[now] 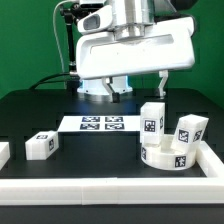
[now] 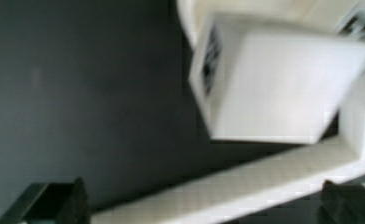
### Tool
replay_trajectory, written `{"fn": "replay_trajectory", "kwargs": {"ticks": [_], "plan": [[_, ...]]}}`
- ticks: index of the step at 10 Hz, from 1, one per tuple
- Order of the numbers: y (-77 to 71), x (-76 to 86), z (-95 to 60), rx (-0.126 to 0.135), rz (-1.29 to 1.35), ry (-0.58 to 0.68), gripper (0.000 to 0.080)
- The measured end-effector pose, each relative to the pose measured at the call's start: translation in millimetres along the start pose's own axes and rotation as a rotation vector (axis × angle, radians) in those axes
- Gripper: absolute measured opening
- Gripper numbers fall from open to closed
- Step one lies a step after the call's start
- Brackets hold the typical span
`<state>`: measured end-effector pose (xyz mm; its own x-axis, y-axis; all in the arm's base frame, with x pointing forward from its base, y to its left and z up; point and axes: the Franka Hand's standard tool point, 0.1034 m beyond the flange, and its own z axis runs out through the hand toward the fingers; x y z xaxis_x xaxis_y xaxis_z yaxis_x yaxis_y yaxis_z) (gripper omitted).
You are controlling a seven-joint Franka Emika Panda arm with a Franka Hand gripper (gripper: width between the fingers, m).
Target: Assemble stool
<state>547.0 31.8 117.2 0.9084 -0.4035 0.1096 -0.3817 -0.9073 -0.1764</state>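
The round white seat (image 1: pixel 168 157) lies in the corner of the rails on the exterior view's right. Two white tagged legs stand on it: one upright (image 1: pixel 152 121), one leaning (image 1: pixel 189 128). A third leg (image 1: pixel 42 145) lies on the black table at the left, and the end of the left border rail is cut off by the left edge. My gripper (image 1: pixel 160 92) hangs just above and behind the upright leg. In the wrist view the gripper (image 2: pixel 205 205) is open and empty, and a leg (image 2: pixel 268 85) shows at the upper right beyond the fingertips (image 2: pixel 54 202).
The marker board (image 1: pixel 100 124) lies flat at the table's middle back. White border rails run along the front (image 1: pixel 110 190) and both sides; one rail crosses the wrist view (image 2: pixel 250 180). The robot base stands behind.
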Motion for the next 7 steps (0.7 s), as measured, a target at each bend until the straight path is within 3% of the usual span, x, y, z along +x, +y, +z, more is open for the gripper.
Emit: {"fn": "replay_trajectory", "kwargs": {"ticks": [2, 5, 7], "plan": [[1.5, -2.1, 2.4, -0.004, 0.043, -0.162, 0.0649], [2.0, 0.9, 5.0, -0.011, 0.023, -0.166, 0.0649], [-3.5, -7.7, 9.7, -0.066, 0.202, -0.144, 0.0649]]}}
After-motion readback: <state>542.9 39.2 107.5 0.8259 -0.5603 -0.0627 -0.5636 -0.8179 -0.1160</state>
